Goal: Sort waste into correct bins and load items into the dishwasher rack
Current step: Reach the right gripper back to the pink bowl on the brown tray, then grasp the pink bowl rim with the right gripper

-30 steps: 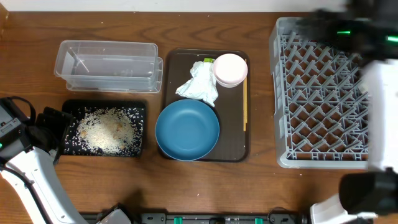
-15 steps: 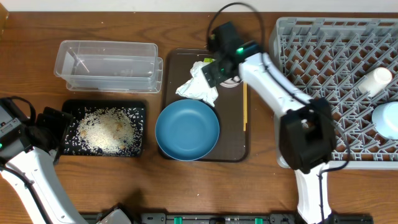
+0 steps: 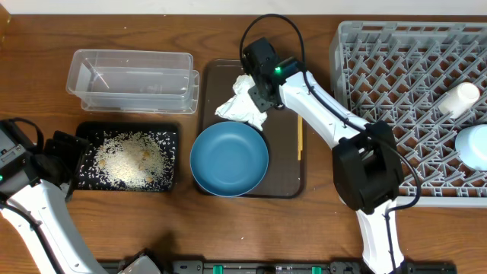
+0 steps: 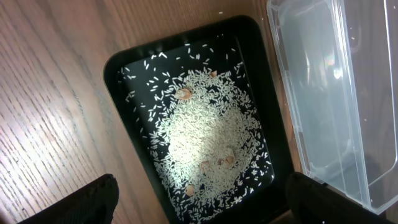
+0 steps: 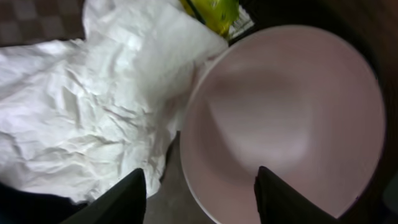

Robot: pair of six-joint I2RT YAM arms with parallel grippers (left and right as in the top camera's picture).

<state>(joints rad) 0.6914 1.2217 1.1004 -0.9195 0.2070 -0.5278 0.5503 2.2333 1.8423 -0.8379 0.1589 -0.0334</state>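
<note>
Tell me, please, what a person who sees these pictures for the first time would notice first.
The big grey rack fills the right of the overhead view, and the right arm stretches to the brown tray in the middle, its half-open, closing gripper over the napkin and the pink cup. A large blue bowl sits at that tray's front end. On the left, a black tray holds scattered rice.

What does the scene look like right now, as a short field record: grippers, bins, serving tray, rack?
left gripper: open, above shallow black rectangular tray of loose white rice grains
right gripper: half open, closing, over pinkish-white cup beside crumpled white paper napkin
dark brown serving tray: large dark blue bowl, thin wooden chopsticks, cup, napkin, small green-yellow wrapper
large grey plastic dishwasher rack: small light blue bowl, small white piece
</note>
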